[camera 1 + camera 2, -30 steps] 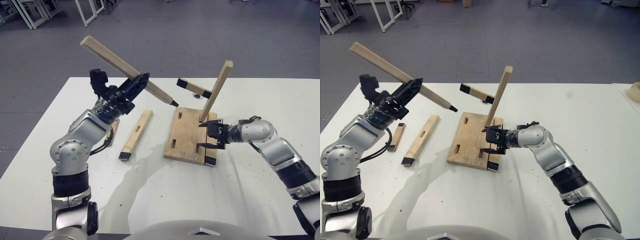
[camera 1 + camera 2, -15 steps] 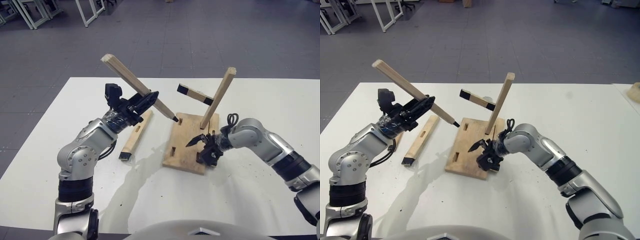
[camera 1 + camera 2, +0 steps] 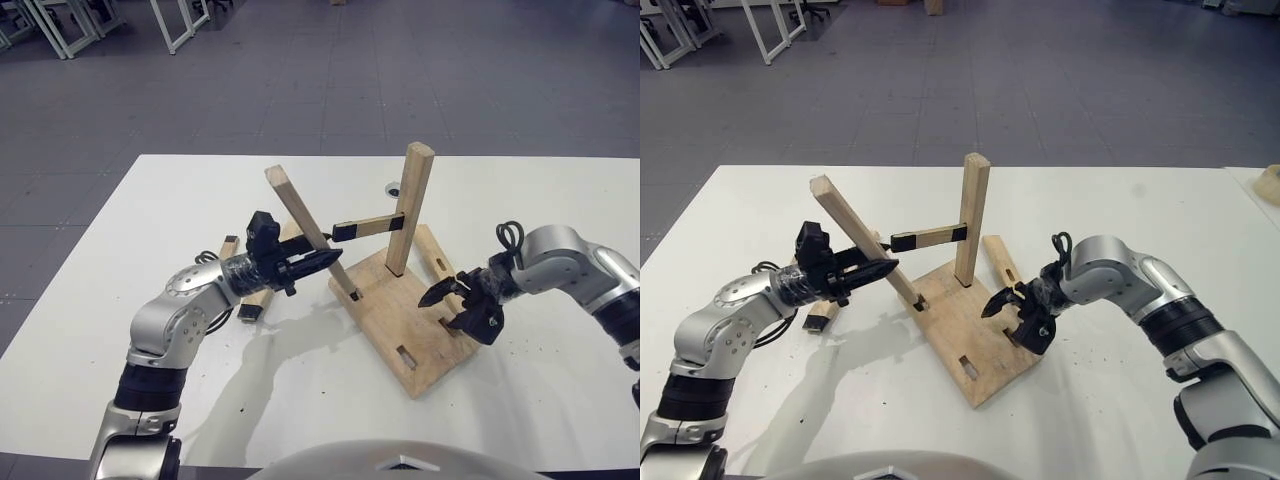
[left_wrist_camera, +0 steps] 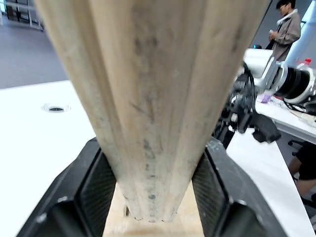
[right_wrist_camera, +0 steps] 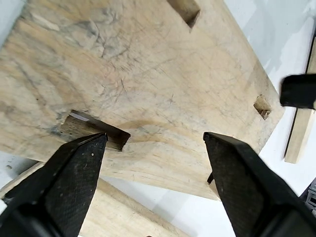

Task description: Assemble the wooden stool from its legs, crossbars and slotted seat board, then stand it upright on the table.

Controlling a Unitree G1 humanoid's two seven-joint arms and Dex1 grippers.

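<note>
The left gripper (image 3: 325,260) has swung its tilted leg (image 3: 290,203) down until the lower end meets a slot in the seat board (image 3: 410,335), which has itself turned on the table (image 3: 560,220). The gripper is clamped on that leg. Seating this second leg seems to be the step in hand. Next it likely needs righting and pressing home while the board is steadied.

An upright leg (image 3: 412,200) already stands slotted, and its crossbar (image 3: 370,227) juts toward the held leg and may obstruct it. The right gripper (image 3: 452,308), jaws spread, sits at the board's right edge. One loose leg (image 3: 823,315) lies under the left arm and another loose leg (image 3: 437,255) lies behind the board.
</note>
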